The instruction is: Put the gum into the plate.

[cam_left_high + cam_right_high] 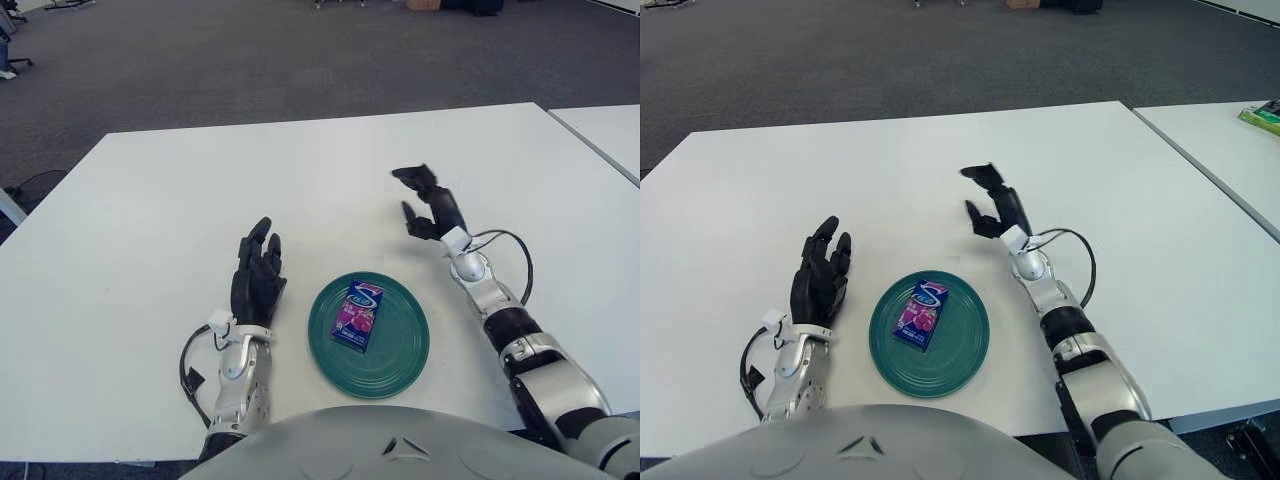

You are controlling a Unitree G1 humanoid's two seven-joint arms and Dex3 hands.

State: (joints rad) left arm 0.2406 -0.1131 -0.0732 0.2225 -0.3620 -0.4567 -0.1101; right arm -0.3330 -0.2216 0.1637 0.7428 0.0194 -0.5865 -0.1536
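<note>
The gum (358, 316), a blue and purple box, lies flat inside the green plate (400, 362) at the table's near middle. My right hand (420, 199) is above the table beyond and to the right of the plate, fingers spread and holding nothing. My left hand (260, 268) shows just left of the plate, fingers extended and empty. The gum also shows in the right eye view (920, 313).
The white table (200, 200) extends far back and to both sides. A second white table (1220, 150) stands at the right, with a green object (1262, 117) on its far edge. Dark carpet lies beyond.
</note>
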